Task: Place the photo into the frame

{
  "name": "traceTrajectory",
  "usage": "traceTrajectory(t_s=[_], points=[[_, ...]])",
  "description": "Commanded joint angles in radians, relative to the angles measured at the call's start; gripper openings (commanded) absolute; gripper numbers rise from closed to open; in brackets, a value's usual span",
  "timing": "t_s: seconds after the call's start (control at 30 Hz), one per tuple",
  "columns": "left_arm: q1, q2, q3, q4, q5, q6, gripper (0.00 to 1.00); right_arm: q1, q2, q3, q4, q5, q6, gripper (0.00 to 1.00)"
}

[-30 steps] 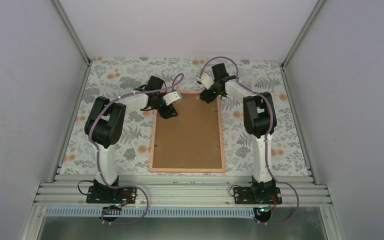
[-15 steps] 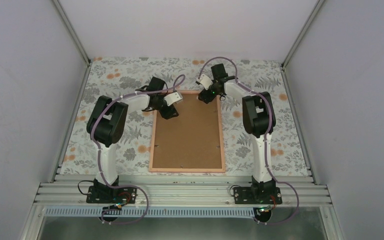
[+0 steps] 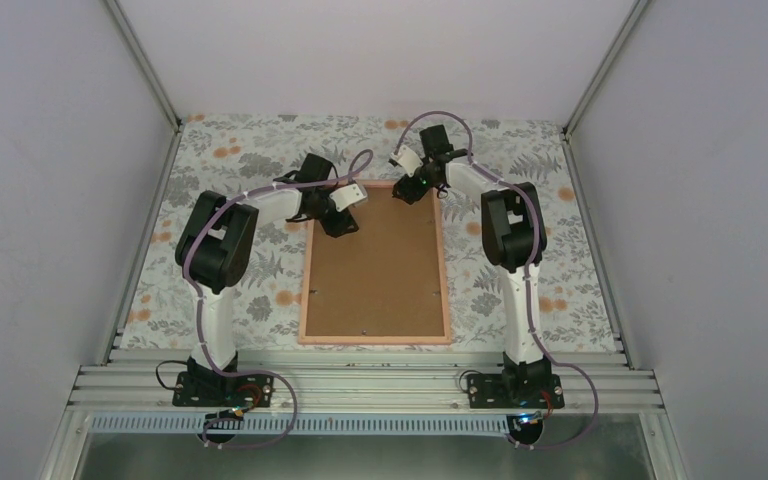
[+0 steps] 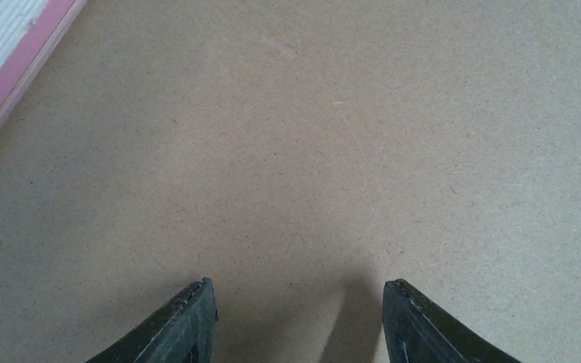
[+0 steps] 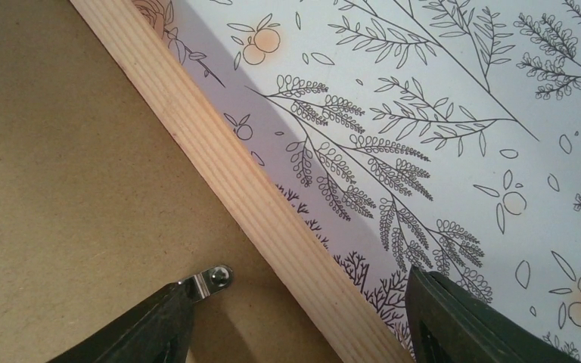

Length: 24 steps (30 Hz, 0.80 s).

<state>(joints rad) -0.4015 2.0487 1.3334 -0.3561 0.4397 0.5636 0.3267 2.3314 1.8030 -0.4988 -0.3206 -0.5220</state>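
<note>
The frame (image 3: 444,262) lies face down on the floral tablecloth, its pink-orange wooden border around a plain brown backing board (image 3: 375,270). The photo is hidden from view. My left gripper (image 3: 336,226) is open just above the board's far left corner; in the left wrist view (image 4: 299,302) only bare board (image 4: 310,136) and a strip of frame edge (image 4: 11,68) show. My right gripper (image 3: 407,192) is open over the frame's far edge (image 5: 227,181), one finger on each side of the wooden bar, the left finger (image 5: 147,325) over a small metal retaining tab (image 5: 210,280).
Small metal tabs (image 3: 434,292) sit along the board's edges. The floral tablecloth (image 3: 230,150) surrounds the frame, with white enclosure walls at the left, right and back. An aluminium rail (image 3: 360,385) at the near edge carries the arm bases.
Both arms have shifted slightly; the right gripper has crept a little left and away along the frame's far edge. The frame and board have not moved.
</note>
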Motion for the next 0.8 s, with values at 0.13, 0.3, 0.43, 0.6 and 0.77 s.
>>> traceTrajectory(t_s=[0.13, 0.3, 0.43, 0.6, 0.77], points=[[-0.011, 0.041, 0.002, -0.026, 0.001, 0.001, 0.55, 0.033, 0.071, 0.000, -0.022, 0.001, 0.019, 0.70], [-0.011, 0.039, 0.001, -0.025, 0.001, -0.001, 0.55, 0.054, 0.071, -0.011, -0.035, -0.012, -0.013, 0.73], [-0.011, 0.039, 0.001, -0.025, 0.001, -0.002, 0.55, 0.055, 0.076, -0.004, -0.030, -0.003, -0.009, 0.72], [-0.011, 0.039, 0.001, -0.025, 0.000, -0.001, 0.55, 0.055, 0.092, 0.017, -0.017, 0.044, 0.021, 0.66], [-0.011, 0.041, 0.003, -0.025, 0.001, -0.001, 0.55, 0.055, 0.105, 0.027, -0.012, 0.093, 0.036, 0.54]])
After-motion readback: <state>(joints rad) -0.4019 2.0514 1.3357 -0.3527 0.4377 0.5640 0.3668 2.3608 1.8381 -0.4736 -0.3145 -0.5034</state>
